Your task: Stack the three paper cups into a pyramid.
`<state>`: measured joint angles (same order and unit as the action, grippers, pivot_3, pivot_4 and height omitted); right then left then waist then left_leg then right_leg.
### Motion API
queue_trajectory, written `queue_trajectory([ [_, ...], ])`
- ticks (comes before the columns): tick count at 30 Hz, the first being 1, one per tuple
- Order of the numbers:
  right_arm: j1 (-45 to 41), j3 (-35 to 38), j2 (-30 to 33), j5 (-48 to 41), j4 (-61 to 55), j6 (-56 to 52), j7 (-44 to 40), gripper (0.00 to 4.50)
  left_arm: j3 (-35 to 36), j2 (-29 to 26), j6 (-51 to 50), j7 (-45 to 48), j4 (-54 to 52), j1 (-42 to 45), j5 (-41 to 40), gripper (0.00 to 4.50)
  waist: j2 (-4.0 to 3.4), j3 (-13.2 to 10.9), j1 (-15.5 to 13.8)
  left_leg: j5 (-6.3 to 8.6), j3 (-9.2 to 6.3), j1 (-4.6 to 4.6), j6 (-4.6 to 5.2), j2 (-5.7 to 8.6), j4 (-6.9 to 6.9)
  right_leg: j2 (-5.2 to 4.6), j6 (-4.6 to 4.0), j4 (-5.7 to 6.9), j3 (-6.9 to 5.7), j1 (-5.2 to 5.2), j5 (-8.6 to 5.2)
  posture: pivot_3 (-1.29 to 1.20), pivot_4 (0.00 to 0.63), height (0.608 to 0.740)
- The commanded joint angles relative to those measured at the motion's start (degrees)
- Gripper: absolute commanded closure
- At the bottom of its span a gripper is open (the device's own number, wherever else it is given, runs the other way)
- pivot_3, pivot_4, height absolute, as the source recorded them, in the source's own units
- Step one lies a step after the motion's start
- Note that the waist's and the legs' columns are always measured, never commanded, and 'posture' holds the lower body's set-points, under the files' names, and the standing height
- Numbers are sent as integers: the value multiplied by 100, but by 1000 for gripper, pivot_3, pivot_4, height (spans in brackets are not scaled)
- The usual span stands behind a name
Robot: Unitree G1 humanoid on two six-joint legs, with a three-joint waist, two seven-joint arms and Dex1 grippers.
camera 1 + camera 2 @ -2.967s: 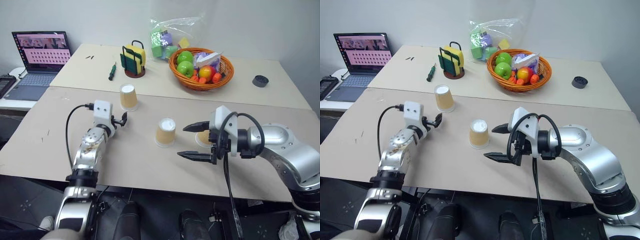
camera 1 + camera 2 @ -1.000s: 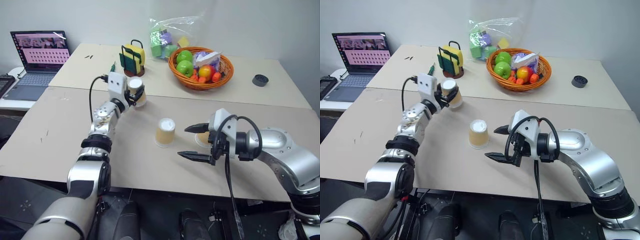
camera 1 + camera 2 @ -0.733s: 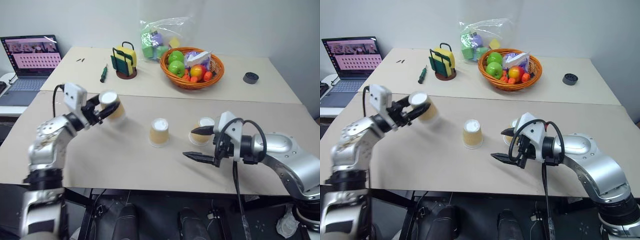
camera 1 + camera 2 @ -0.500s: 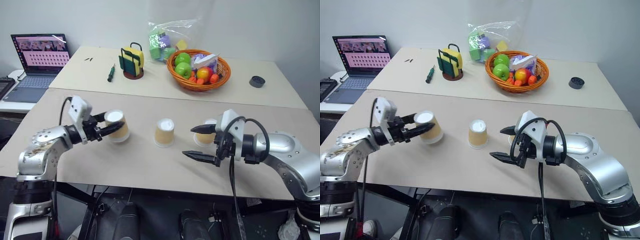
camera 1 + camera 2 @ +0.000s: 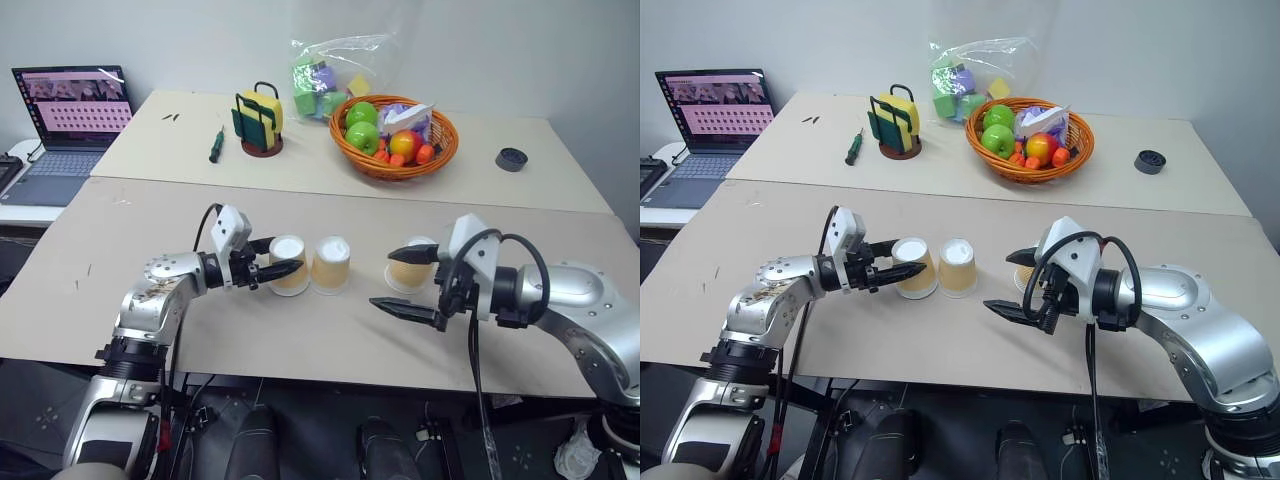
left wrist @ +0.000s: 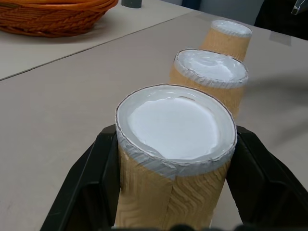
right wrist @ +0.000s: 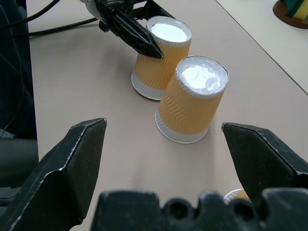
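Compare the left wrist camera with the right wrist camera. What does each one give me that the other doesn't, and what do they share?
Left wrist view: the wicker basket at the back of the table, the upper part of the third cup in line behind the other two, and the left hand from behind.

Right wrist view: the right hand open, framing the middle cup, plus black cables.

Both: the held cup shut in the left hand, right beside the middle cup, bases up.

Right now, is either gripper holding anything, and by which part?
The left gripper clamps an upside-down tan ribbed paper cup across its side wall, just under the white base. The right gripper is open and empty.
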<state>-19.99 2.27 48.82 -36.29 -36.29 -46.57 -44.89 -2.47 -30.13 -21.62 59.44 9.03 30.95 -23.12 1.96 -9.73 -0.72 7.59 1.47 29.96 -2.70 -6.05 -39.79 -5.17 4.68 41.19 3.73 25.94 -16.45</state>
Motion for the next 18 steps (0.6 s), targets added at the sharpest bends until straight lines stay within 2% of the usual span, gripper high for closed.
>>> queue_trajectory([
  [1, -7, 270, 66, -81, -194, -30, 94, 0, 4, -10, 161, 107, -19, 121, 60, 817, 0, 0, 0, 0, 0, 0, 0, 0, 0, 0, 0, 0, 0, 0, 0, 0, 150, 661],
  [3, -1, 287, 52, -87, -194, -38, 123, 0, 14, -4, 199, 124, -57, 123, 84, 87, 0, 0, 0, 0, 0, -1, 0, 0, 0, 1, 0, 1, 0, 0, 0, 0, 150, 661],
  [10, 141, 622, 198, -134, -40, 33, 93, 0, 271, -214, -313, 161, -718, 83, -275, 87, 0, 0, -1, 0, -2, 5, 1, 0, 0, 1, 0, 0, 0, 1, 0, 0, 150, 661],
  [15, 715, 1813, 749, -171, 408, 72, -373, 0, 915, -843, -1124, 113, -1615, 86, -947, 87, 0, 0, -4, -1, -3, 2, 1, 1, 0, 0, 2, 0, 1, -1, 0, 0, 150, 661],
  [17, 1212, 2258, 1128, 90, 731, 153, -728, 0, 1200, -1115, -1518, 53, -1879, 187, -1270, 87, -1, 0, -12, -1, -3, -3, 1, 1, 1, 0, 2, -1, 1, -7, -1, 0, 150, 661],
  [18, 1405, 2235, 1291, 310, 880, 229, -768, 0, 1283, -1193, -1634, 5, -1957, 223, -1364, 87, -1, 0, -15, 0, -3, -5, 1, 1, 1, 0, 0, -1, 1, -12, -4, 0, 150, 661],
])
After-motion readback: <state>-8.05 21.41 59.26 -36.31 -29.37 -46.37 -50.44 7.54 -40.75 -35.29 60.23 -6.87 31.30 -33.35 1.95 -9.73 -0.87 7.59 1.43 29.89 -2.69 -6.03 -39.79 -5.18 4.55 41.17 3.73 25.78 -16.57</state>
